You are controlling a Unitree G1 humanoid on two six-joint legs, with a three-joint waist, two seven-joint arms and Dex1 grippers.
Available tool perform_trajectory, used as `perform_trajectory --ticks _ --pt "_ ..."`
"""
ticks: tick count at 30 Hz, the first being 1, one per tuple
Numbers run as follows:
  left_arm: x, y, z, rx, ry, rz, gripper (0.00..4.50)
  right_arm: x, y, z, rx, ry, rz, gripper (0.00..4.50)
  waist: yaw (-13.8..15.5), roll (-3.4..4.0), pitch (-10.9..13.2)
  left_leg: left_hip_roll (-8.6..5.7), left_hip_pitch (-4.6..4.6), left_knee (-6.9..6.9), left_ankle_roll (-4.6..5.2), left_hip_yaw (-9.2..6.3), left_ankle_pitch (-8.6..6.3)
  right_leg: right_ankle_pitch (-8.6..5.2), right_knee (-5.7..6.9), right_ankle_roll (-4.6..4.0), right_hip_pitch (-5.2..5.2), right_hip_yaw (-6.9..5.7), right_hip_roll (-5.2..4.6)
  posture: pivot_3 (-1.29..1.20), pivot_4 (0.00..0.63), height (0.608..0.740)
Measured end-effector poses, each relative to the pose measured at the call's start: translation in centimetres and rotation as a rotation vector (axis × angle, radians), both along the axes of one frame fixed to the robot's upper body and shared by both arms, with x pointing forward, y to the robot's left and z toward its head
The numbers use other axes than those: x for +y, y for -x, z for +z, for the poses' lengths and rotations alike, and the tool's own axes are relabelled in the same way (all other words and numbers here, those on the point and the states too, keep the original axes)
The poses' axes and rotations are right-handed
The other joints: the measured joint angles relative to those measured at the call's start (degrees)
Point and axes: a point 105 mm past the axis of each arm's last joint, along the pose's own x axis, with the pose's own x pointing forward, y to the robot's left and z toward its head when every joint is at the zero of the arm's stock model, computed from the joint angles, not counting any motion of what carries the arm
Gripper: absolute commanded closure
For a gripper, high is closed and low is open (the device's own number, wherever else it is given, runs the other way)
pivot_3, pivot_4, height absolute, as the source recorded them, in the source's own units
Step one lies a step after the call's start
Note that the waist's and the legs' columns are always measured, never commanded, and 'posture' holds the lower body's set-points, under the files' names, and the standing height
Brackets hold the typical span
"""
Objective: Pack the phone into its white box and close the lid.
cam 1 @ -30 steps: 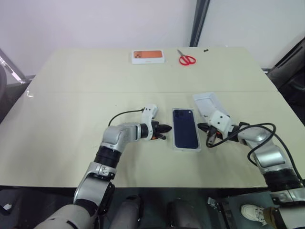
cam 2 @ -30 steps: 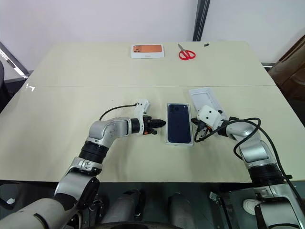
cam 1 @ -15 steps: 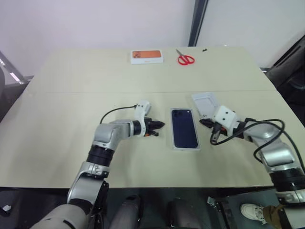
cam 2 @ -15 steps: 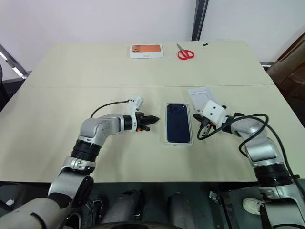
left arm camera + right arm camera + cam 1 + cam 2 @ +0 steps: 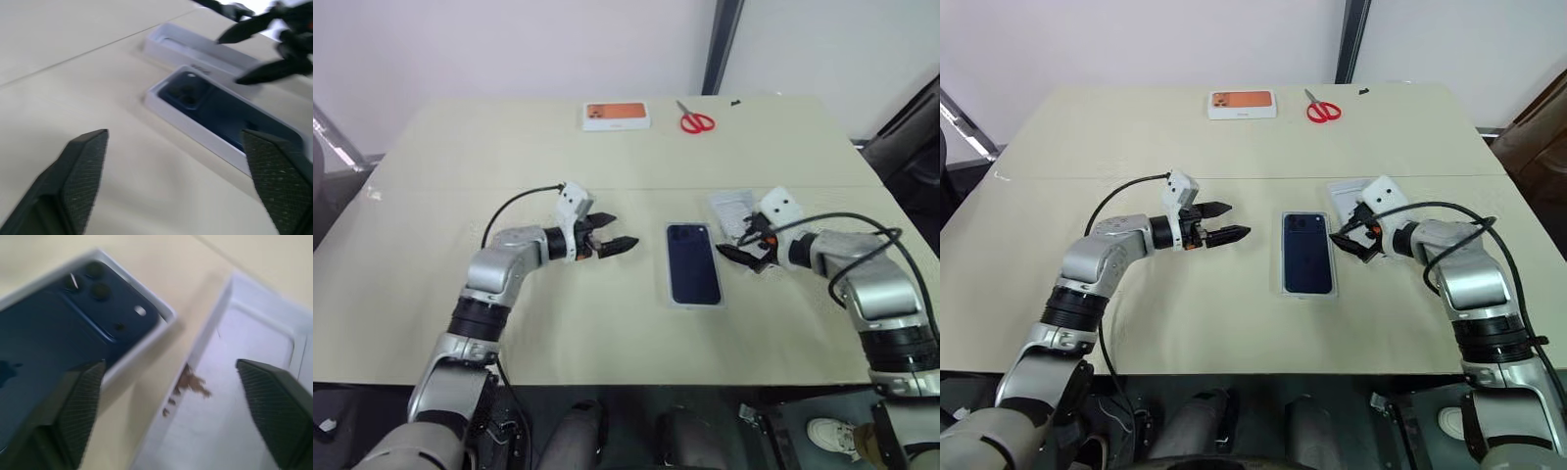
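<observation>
The dark navy phone lies camera side up inside the white box, a shallow tray at the middle of the table. A second white shell, the lid, lies inside up just right of the tray's far end. My left gripper hovers open to the left of the tray, apart from it, pointing toward the phone. At the lid's near corner, beside the phone's camera end, my right gripper stands open. Neither holds anything.
A white box with an orange picture and red scissors lie at the table's far edge. A seam runs across the table behind the grippers. Bare tabletop spreads to the left and in front of the tray.
Both grippers have gone from shut to open. My left gripper has drawn back leftward and upward from the tray. My right gripper has risen a little and rolled over the lid's near corner.
</observation>
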Motion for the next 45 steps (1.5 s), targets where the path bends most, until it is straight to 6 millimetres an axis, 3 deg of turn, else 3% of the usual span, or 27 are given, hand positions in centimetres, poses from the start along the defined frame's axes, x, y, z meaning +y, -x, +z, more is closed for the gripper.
perform_trajectory --ticks 7,16,28,31,38,45 --pt "1.1 1.9 -0.4 -0.13 -0.008 -0.137 0.06 0.3 1.1 -0.4 0.167 -0.051 -0.074 0.07 0.0 0.0 0.0 0.0 -0.01 -0.06 0.23 0.0 -0.13 0.0 -0.02 0.0 -0.03 0.01 -0.02 0.0 0.15 0.734" --pt "3.1 4.1 -1.4 -0.152 0.002 -0.207 0.06 0.4 1.6 -0.7 0.182 -0.011 -0.112 0.07 -0.4 0.01 0.0 0.01 -0.01 -0.07 0.3 -0.01 -0.17 0.0 0.0 0.0 -0.05 0.01 -0.01 0.0 0.15 0.734" --pt "3.3 5.5 -1.5 -0.153 -0.011 -0.265 0.06 0.8 2.0 -1.6 0.223 -0.033 -0.134 0.07 -0.7 0.02 0.0 0.01 -0.01 -0.07 0.4 -0.01 -0.23 0.0 0.01 0.0 -0.04 0.0 -0.01 0.0 0.15 0.734" --pt "3.4 5.5 -1.6 -0.157 -0.011 -0.268 0.0 0.8 1.9 -1.6 0.219 -0.031 -0.136 0.84 -1.2 0.02 0.0 0.01 -0.01 -0.07 0.4 -0.01 -0.23 0.0 0.01 0.0 -0.04 0.0 -0.01 0.0 0.15 0.734" --pt "3.0 5.6 -1.5 -0.164 0.001 -0.263 0.0 1.3 1.8 -2.0 0.222 -0.043 -0.143 4.37 -1.3 0.02 0.0 0.01 -0.01 -0.08 0.41 -0.01 -0.23 0.0 0.02 0.0 -0.05 0.0 0.0 0.0 0.15 0.734" --pt "3.0 5.5 -1.6 -0.164 0.002 -0.241 0.0 1.3 1.6 -2.4 0.224 -0.042 -0.163 4.44 -1.3 0.02 0.0 0.01 0.0 -0.06 0.42 -0.01 -0.23 0.0 0.02 0.0 -0.03 0.0 0.0 0.0 0.15 0.734"
